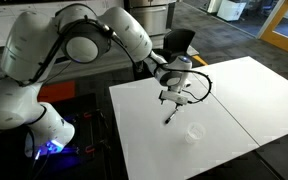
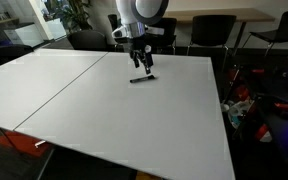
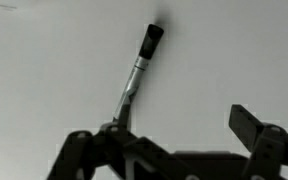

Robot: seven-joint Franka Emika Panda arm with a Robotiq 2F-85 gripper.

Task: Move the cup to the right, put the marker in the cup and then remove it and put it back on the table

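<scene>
Lying on the large white rectangular tabletop (image 2: 104, 110), the short thin black marker pen (image 3: 139, 70), grey-shafted and dark-capped, is seen beneath the gripper (image 3: 164, 135), between its wide-spread fingers (image 3: 249, 125), nearer one of them.

The gripper (image 1: 172, 98) hovered, jaws spread wide, just above the marker (image 1: 169, 118), and the drop between them was clear! The cup (image 1: 194, 131) stood near the marker, apart from it: the one obstacle on the table (image 1: 254, 95). Open white surface ran all around; dark chairs (image 2: 209, 30) sat beyond the edge, well apart.
</scene>
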